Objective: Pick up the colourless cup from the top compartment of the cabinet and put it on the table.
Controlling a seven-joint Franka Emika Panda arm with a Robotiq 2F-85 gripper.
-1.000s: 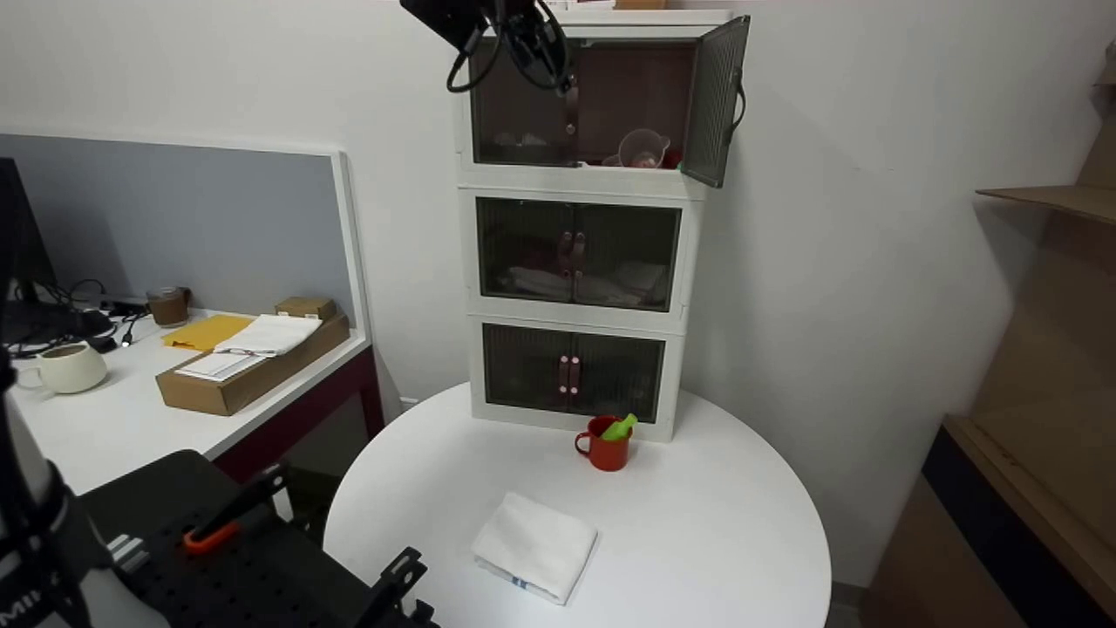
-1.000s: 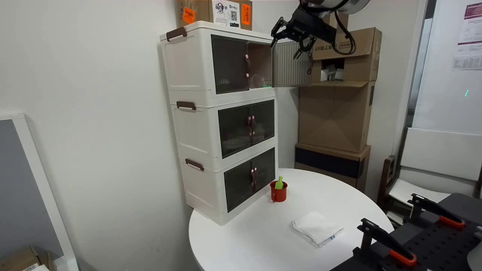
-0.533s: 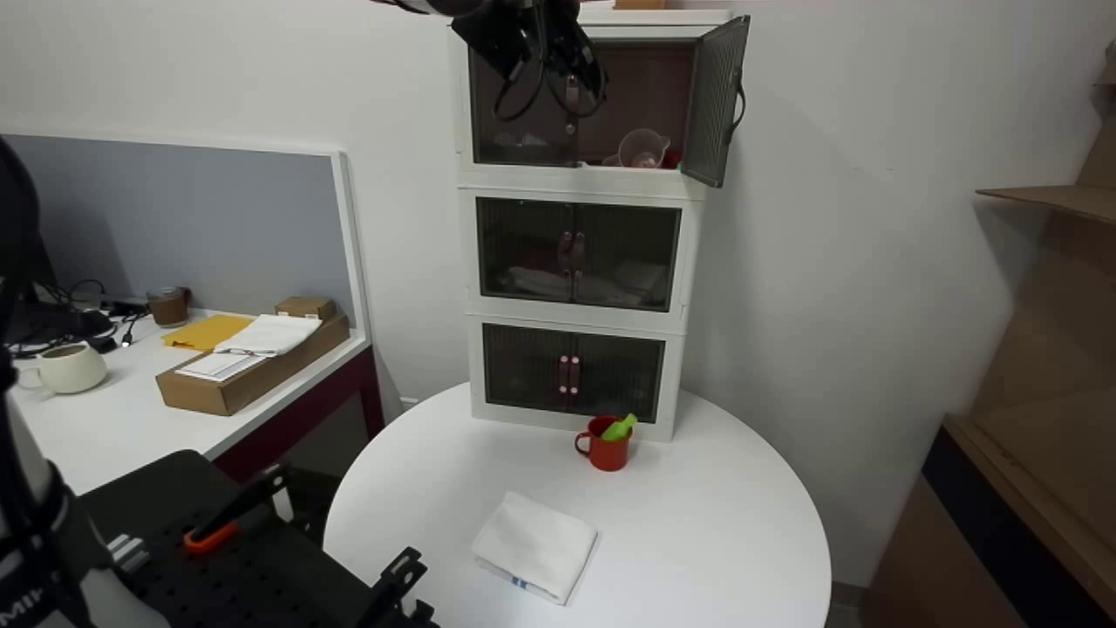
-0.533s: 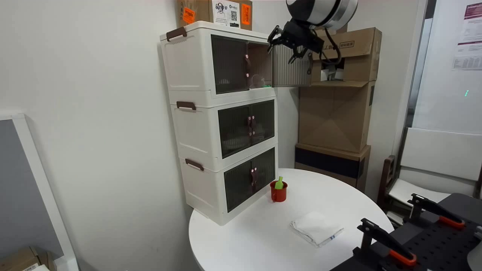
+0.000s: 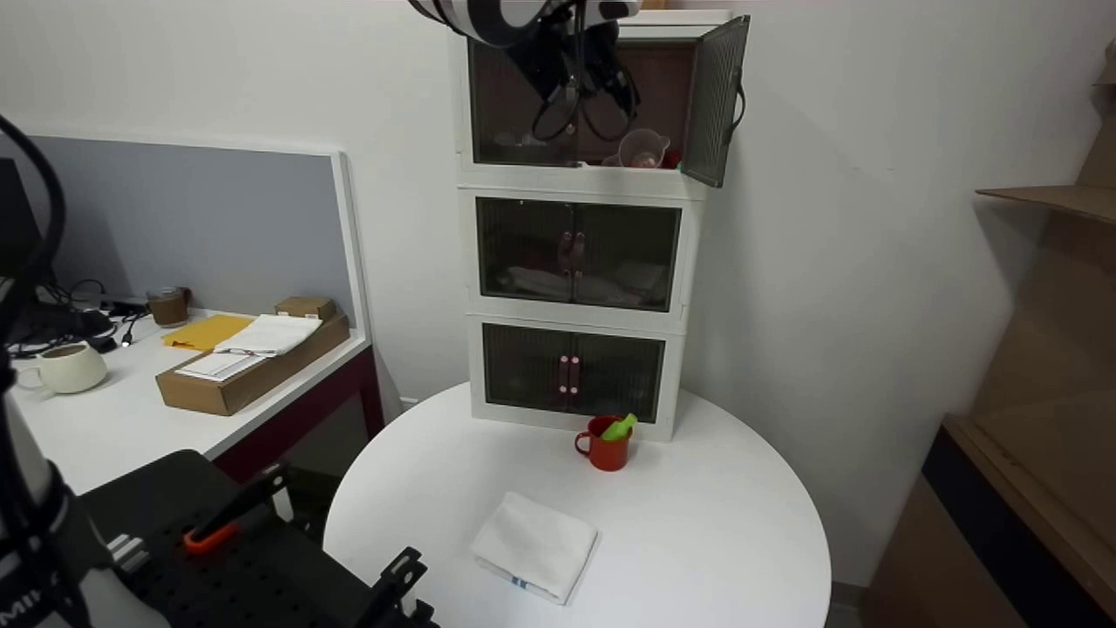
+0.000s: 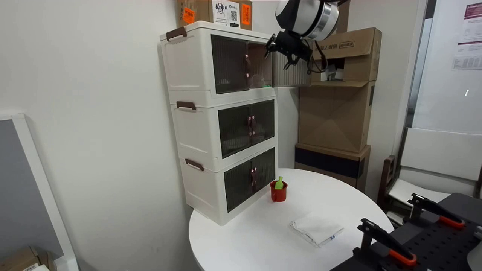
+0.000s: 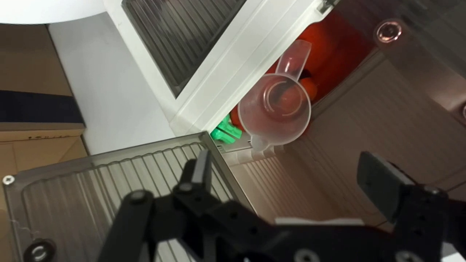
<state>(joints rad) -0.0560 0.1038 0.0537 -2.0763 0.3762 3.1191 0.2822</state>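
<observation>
End effector (image 7: 285, 160) is hanging in front of the top compartment (image 5: 558, 177), on the side where a tinted door (image 5: 719, 100) is standing open. It's released — fingers (image 7: 378, 182) are standing wide apart, with the clear cup (image 7: 275, 120) sitting apart from both.

That cup is sitting inside the top compartment, near the front. In the wrist view I'm looking into its round mouth, handle (image 7: 294, 60) pointing toward the upper right. Red items (image 7: 324, 43) are lying next to it and showing through it; a green piece (image 7: 225, 131) is lying just beside it, near that door's hinge side. Not seeing what it's resting on.

Neighbouring door (image 6: 229, 64) is standing closed, same for the doors on the two lower compartments (image 5: 575, 312). Pale stuff (image 5: 536, 282) is showing, blurred, behind the middle pair.

Cabinet (image 6: 188, 128) is standing on the round white counter (image 5: 697, 541). Red mug (image 5: 608, 449) is standing there too, just in front of the cabinet, with a green thing (image 5: 621, 427) sticking out. Folded white towel (image 5: 536, 545) is lying farther out, well apart from the cabinet. Labelled cardboard box (image 6: 203, 13) is sitting on the cabinet — off to the side, a white desk (image 5: 105, 436) is carrying a pale mug (image 5: 74, 371).
</observation>
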